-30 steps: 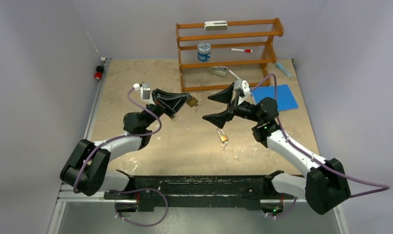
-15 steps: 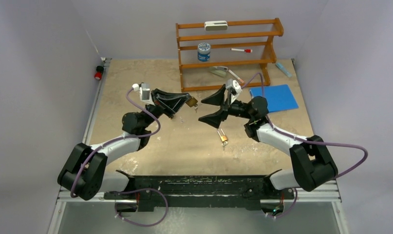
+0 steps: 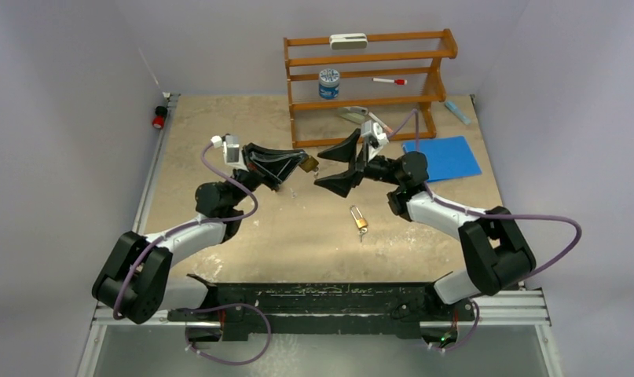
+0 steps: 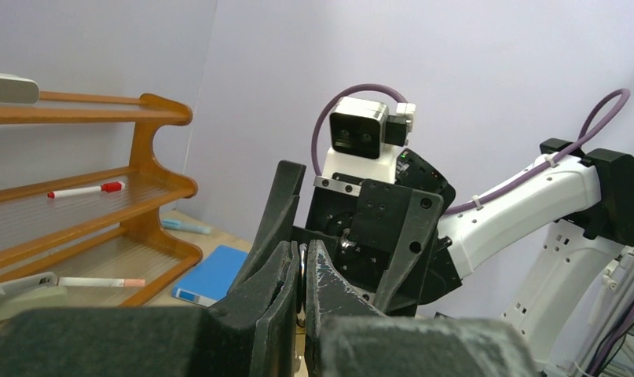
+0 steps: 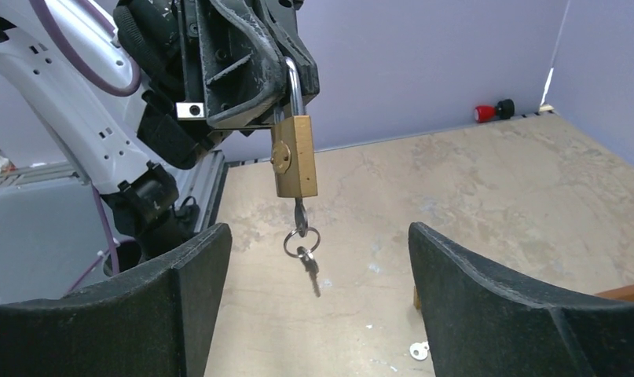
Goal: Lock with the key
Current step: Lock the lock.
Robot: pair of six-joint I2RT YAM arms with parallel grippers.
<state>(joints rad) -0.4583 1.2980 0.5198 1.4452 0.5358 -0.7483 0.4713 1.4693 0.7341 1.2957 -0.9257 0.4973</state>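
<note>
Rightward of the held padlock (image 5: 293, 157), the right arm has swung in toward the left one since a second ago, and its elbow has moved inward, away from the near edge. The right jaws stand wide open, level with the dangling keys and not touching anything. The left jaws are clamped on the shackle (image 5: 295, 86), so the padlock hangs in the air over the middle of the bench (image 3: 423, 236), toward the far edge.

A key (image 5: 299, 212) sits in the bottom of the lock body. From it hang a ring (image 5: 300, 239) and a spare key (image 5: 309, 271).

I judge the brass body to be small, dense, rigid and smooth. Held only by the shackle, it will likely swing or twist when pushed. The key looks thin and stiff, and its head just under the body is the place to pinch it. The loose ring and spare key crowd that spot and could slip between the pads. Whether the shackle is already seated I cannot tell.

A second padlock (image 3: 360, 221) lies on the bench nearer the near edge, apart from both arms. A wooden rack (image 3: 435, 78) stands at the far edge just behind the right jaws, the closest thing to bump. A blue pad (image 3: 447, 157) lies toward the far right corner.
</note>
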